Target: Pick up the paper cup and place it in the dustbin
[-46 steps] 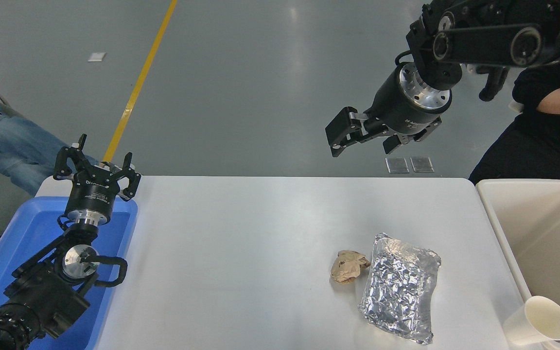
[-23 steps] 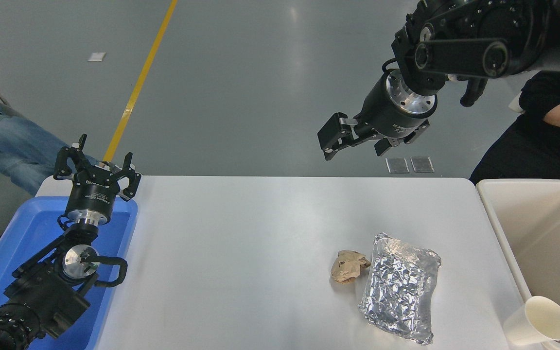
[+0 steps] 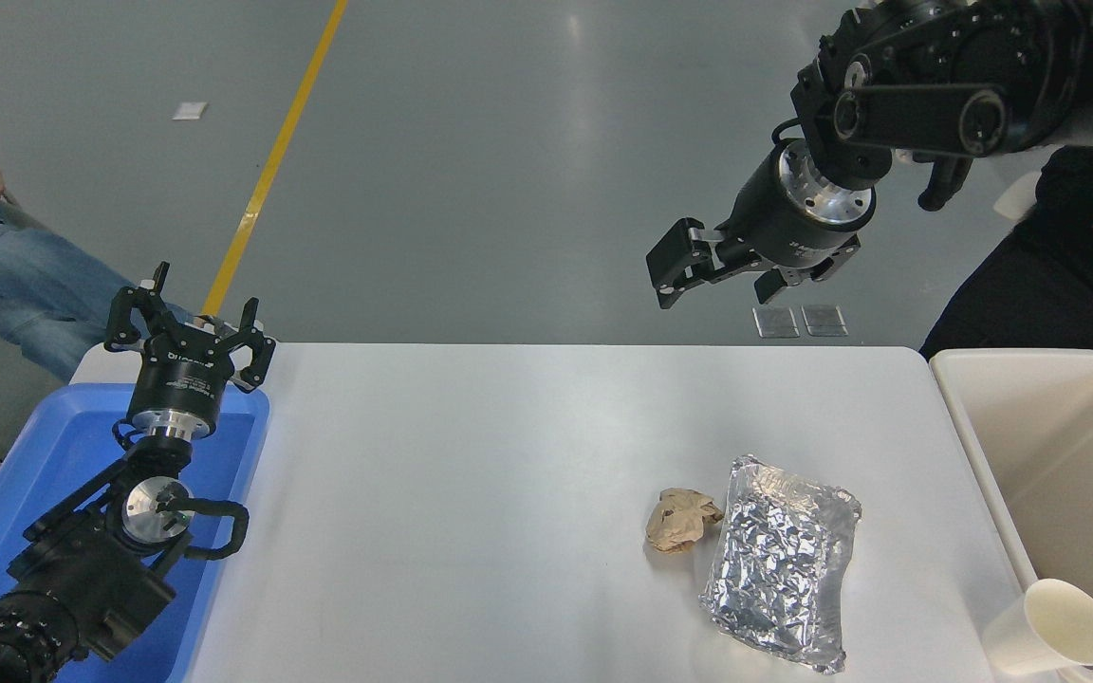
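Observation:
The paper cup lies on its side at the table's front right corner, its open mouth against the near left corner of the dustbin. I cannot tell whether it rests on the table or on the rim. My right gripper hangs high above the table's far edge, open and empty, far from the cup. My left gripper is parked open over the blue tray at the lower left.
A crumpled brown paper wad and a crinkled silver foil packet lie right of the table's middle. A blue tray sits at the left edge. People sit at the far left and far right.
My right gripper swung a little left, then back to the right, staying high and open. The cup, wad, packet and left arm have not moved.

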{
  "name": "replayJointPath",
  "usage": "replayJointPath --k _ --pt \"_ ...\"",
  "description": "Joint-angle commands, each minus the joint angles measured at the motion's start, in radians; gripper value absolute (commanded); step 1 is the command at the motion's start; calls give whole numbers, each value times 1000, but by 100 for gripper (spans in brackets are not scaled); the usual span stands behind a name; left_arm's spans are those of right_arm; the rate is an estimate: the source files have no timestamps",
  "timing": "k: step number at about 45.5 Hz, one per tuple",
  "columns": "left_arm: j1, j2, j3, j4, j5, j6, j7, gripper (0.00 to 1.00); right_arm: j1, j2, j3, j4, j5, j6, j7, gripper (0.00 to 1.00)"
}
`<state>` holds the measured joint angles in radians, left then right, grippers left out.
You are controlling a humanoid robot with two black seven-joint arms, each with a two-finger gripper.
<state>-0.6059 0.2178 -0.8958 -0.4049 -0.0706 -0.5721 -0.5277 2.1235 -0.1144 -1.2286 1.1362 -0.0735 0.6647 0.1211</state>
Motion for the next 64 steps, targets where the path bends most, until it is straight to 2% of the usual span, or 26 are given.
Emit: replayJointPath --k 1,12,21,31,44,50,64 --pt "0 0 0 0 0 0 0 99 -99 -97 -143 -10 -29 -121 2 100" --pt "0 0 0 0 0 0 0 99 -175 -229 -270 -9 -29 -270 2 100" --pt "0 0 0 0 0 0 0 99 -209 -393 -285 -6 -34 -284 3 100" --pt "0 0 0 0 0 0 0 99 -295 -585 -266 -6 -190 -315 5 100" --pt "0 0 0 0 0 0 0 99 -339 -792 -264 94 -313 -333 8 100" --pt "0 0 0 0 0 0 0 99 -358 -856 -259 112 -399 -335 9 100" --pt "0 0 0 0 0 0 0 99 -490 -864 -115 123 -411 -347 9 100"
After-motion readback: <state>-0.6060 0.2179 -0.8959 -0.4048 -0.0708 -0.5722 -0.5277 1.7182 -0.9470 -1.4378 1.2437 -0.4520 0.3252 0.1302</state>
